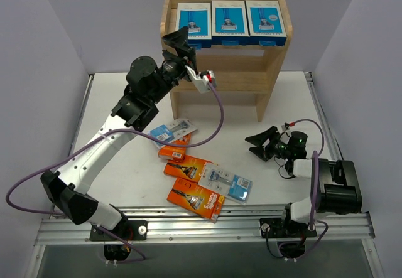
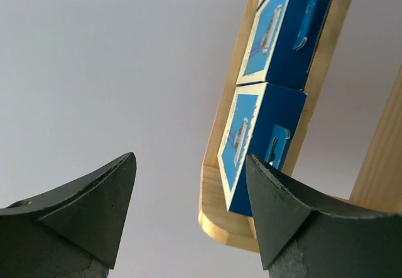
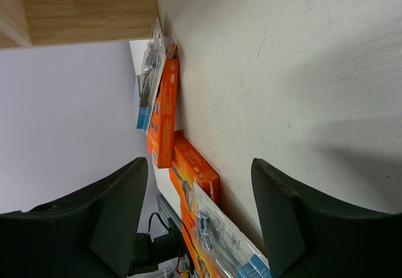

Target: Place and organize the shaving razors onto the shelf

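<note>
Three blue-and-white razor boxes [image 1: 228, 20] stand in a row on the top tier of the wooden shelf [image 1: 274, 64]. My left gripper [image 1: 178, 43] is open and empty, raised at the shelf's top left corner beside the leftmost box [image 2: 254, 146]. On the table lie three orange boxes [image 1: 196, 197] and two clear blister cards [image 1: 230, 183], one [image 1: 173, 129] resting on an orange box. My right gripper [image 1: 259, 144] is open and empty, low over the table to the right of the packs [image 3: 188, 171].
The shelf's lower tier shows no packs. A purple cable [image 1: 217, 112] loops from the left wrist over the table. A metal rail [image 1: 207, 221] runs along the near edge. Grey walls close both sides.
</note>
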`<state>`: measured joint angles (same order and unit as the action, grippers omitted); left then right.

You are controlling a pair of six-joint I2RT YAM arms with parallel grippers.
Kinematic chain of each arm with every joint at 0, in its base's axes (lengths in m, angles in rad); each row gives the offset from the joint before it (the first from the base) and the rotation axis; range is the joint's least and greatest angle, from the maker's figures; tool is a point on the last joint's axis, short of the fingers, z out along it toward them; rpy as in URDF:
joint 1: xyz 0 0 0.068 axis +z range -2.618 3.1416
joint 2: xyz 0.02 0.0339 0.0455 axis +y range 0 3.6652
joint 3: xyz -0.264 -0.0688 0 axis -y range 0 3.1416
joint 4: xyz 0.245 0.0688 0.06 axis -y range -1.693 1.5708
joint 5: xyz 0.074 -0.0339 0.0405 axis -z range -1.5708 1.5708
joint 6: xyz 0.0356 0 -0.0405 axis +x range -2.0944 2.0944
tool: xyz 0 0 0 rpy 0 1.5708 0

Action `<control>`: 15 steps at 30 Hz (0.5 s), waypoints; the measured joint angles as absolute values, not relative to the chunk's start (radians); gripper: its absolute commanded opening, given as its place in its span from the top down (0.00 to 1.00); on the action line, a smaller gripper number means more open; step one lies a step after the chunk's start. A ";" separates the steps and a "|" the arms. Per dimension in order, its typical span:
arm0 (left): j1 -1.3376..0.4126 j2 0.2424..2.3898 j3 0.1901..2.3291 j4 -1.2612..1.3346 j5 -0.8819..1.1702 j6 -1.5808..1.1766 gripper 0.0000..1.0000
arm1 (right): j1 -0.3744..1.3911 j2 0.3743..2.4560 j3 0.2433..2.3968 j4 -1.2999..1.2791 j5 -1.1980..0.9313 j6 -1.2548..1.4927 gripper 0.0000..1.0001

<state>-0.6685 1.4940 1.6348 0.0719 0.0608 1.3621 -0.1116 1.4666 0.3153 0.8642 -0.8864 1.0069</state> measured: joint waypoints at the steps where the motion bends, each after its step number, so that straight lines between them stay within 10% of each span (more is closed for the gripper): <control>1: -0.671 1.480 1.635 0.062 0.061 1.347 0.21 | -0.112 1.458 0.315 0.849 -0.885 1.002 0.37; 15: -0.674 1.449 1.918 -0.094 -0.111 0.679 0.22 | -0.112 1.307 0.315 0.712 -0.870 0.967 0.39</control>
<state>-0.6739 1.4494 1.9179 -0.0944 -0.1112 0.6792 -0.1116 1.3071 0.3149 0.7124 -0.8703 0.9672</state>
